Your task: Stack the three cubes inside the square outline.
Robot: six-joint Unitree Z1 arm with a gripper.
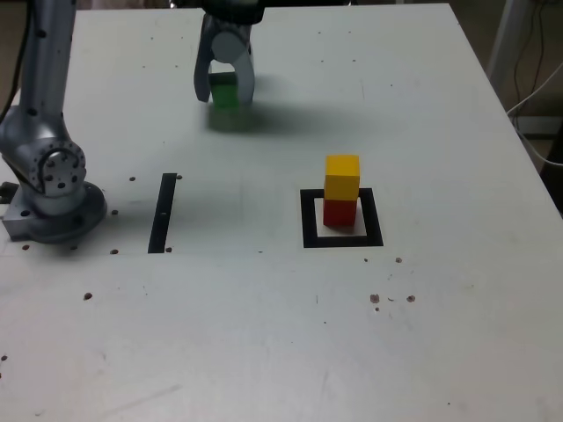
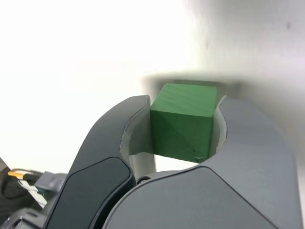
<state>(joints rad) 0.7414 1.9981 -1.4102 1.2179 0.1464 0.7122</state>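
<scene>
While the stack waits: yellow cube [image 1: 342, 175] atop red cube [image 1: 339, 212], inside square outline [image 1: 342, 219].
Hand [image 1: 224, 90]: clenched around green cube [image 2: 183, 119].
Green cube's place: just above the far part of the surface [image 1: 264, 334], well apart from the outline.

A large white table [image 1: 264, 334] fills most of the exterior view. Its surface is marked by small dark specks [image 1: 391, 299] and a thin black strip [image 1: 163, 212]. Beyond the table's far right corner, a pale metal frame [image 1: 508, 40] and loose white cables [image 1: 538, 88] are seen against a dim background. Soft shadows are cast on the tabletop; in the wrist view the surface is washed out by bright light.
</scene>
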